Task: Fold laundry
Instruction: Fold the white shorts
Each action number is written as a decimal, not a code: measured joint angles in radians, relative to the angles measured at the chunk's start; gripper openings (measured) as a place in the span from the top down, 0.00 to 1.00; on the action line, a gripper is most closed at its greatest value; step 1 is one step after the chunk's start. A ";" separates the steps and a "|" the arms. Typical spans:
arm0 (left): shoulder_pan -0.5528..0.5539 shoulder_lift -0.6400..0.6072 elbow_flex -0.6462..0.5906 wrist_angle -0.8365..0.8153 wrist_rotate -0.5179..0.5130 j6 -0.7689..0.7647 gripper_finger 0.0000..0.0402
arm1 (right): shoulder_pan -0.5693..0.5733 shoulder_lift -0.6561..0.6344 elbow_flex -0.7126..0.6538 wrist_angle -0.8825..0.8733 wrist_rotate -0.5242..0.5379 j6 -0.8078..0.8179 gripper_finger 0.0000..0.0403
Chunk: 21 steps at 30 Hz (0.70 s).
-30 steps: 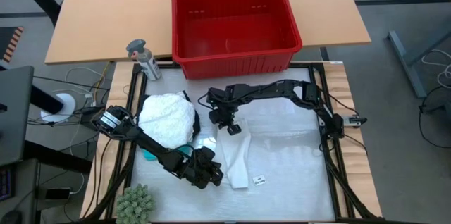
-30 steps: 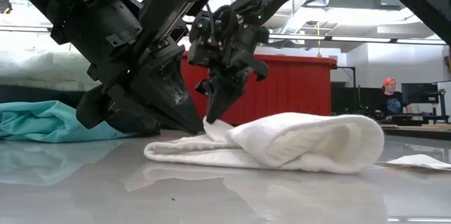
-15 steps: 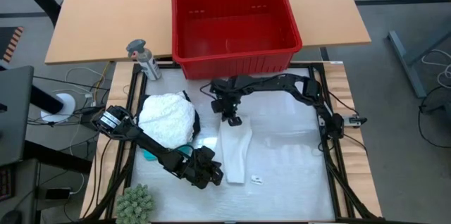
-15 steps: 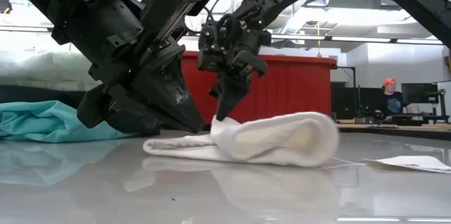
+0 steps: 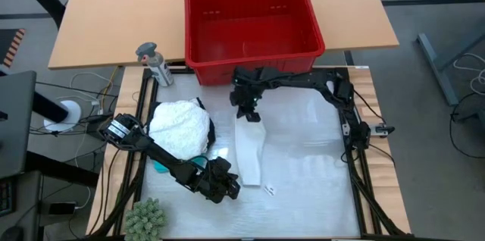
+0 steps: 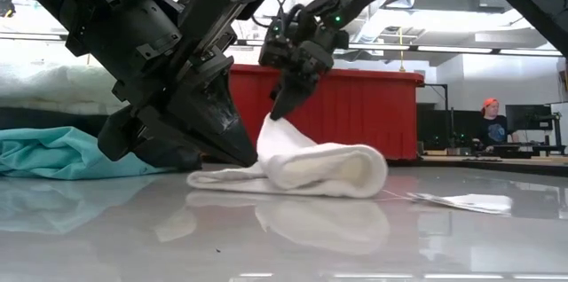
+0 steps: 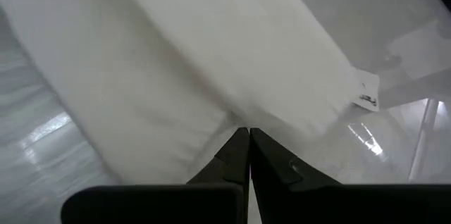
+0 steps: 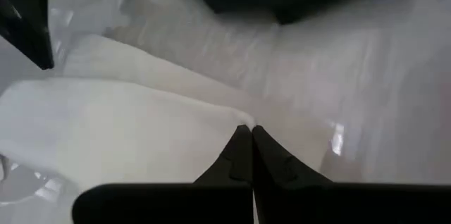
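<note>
At the centre of the high view, the white garment point(image 5: 248, 152) is pinched at its upper end by the right gripper point(image 5: 248, 114) with the left gripper shut beside its lower end, apparently so it can be stretched flat for folding.

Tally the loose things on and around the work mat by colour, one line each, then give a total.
White: 3, the folded cloth, the small tag and the fluffy bundle
Teal: 1, the cloth under that bundle
Red: 1, the basket
Green: 1, the fuzzy plant
Grey: 1, the bottle
Black: 1, the other cloth under that bundle
Total: 8
</note>
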 joint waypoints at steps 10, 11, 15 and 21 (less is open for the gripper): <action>0.000 0.000 0.000 0.000 0.001 -0.006 1.00 | -0.043 0.000 -0.027 0.023 0.001 0.034 0.96; 0.000 0.000 0.000 0.000 0.001 -0.006 1.00 | -0.049 0.000 -0.027 0.025 -0.001 0.041 0.96; -0.001 0.000 0.000 -0.001 0.001 -0.006 1.00 | -0.066 0.000 -0.027 0.024 -0.033 0.052 0.96; 0.000 0.000 0.000 -0.025 -0.005 -0.008 1.00 | -0.081 0.000 -0.027 0.020 -0.078 0.051 0.96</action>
